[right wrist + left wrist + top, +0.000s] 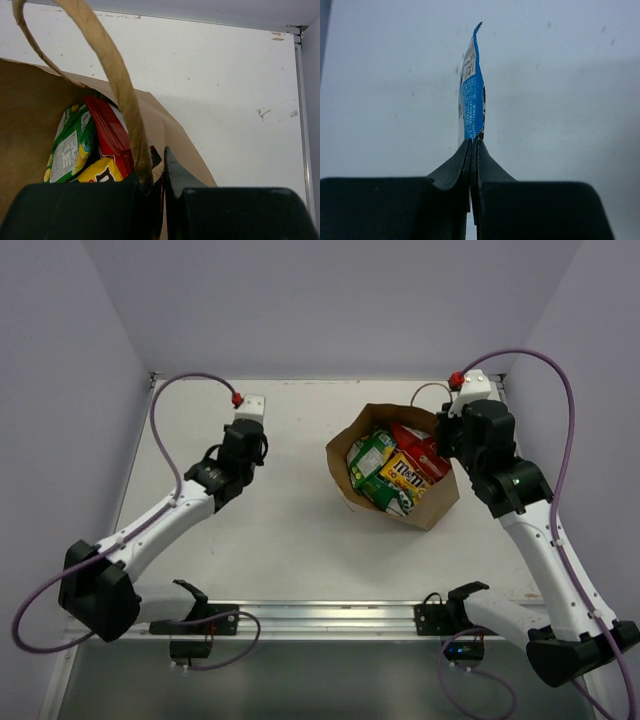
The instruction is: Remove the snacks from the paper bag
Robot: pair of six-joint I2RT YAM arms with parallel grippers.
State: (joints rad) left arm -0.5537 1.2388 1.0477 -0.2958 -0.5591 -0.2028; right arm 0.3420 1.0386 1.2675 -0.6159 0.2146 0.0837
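My left pincer [472, 143], clamped shut, hid the lower end of a blue crinkly packet [472, 95] seen edge-on. My right pincer [162, 152] pinched the rim of the tall brown paper bag [437, 506] toward the far-right corner of the desk [300, 540], other snack packets [410, 472] half-buried inside.

"M&M's" on yellow packet [408, 472]

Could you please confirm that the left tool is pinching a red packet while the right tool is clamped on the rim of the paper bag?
Not quite: the packet in the left tool is blue, not red, as the left wrist view shows. The rest holds: the right tool is clamped on the paper bag at its rim, beside a handle.
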